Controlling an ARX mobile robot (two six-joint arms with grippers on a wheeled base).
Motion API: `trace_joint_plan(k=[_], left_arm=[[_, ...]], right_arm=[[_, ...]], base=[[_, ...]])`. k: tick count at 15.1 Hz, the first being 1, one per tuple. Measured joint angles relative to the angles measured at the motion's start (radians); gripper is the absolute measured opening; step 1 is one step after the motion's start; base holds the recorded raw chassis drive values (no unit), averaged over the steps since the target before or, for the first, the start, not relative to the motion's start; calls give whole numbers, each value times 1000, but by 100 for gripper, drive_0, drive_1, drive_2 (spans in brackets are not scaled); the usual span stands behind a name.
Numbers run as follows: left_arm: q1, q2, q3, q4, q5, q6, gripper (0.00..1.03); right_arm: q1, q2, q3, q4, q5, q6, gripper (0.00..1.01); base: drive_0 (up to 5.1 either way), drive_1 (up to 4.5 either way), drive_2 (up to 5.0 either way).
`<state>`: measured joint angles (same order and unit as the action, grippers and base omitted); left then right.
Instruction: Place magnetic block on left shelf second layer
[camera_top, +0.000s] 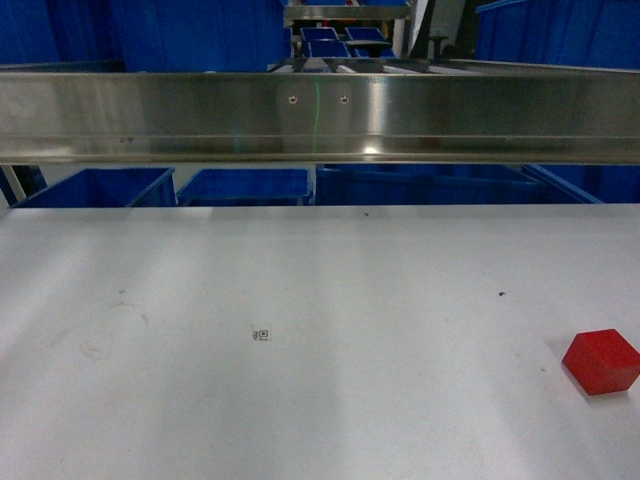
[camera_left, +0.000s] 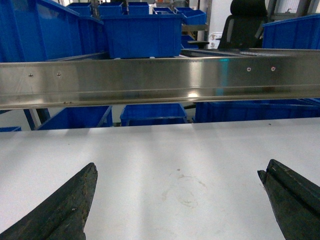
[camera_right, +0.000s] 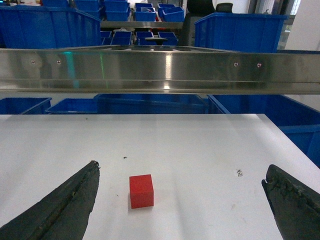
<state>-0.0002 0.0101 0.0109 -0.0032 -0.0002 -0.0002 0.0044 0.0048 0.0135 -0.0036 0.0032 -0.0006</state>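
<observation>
The magnetic block (camera_right: 141, 190) was a small, glossy red cube with crisp edges, resting on the matte white tabletop (camera_right: 200, 150), which bore faint scuffs and a few dark specks. In the right wrist view the block lay between the right fingers (camera_right: 65, 207), nearer the left-hand one and a little beyond their tips, touching neither. Those fingers were dark, rough-surfaced and tapered, and stood wide apart. The left fingers (camera_left: 62, 205) had the same dark, worn texture and were also spread wide, with only bare tabletop and a faint ring-shaped smudge (camera_left: 187, 192) between them.

Ahead of both sets of fingers ran a long brushed stainless-steel rail (camera_top: 320, 115), shiny, flat-faced and fastened with small screws. Beyond it stood deep blue plastic crates (camera_left: 142, 32) with smooth walls and thick rims. In the head view the block (camera_top: 600, 361) sat far to the right on the tabletop, well short of the rail.
</observation>
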Motion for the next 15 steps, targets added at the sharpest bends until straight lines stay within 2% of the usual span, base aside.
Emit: trace_joint_plan(k=[15], left_arm=[[0, 0, 0, 0, 0, 0, 98]], right_arm=[[0, 0, 0, 0, 0, 0, 98]], base=[[0, 0, 0]])
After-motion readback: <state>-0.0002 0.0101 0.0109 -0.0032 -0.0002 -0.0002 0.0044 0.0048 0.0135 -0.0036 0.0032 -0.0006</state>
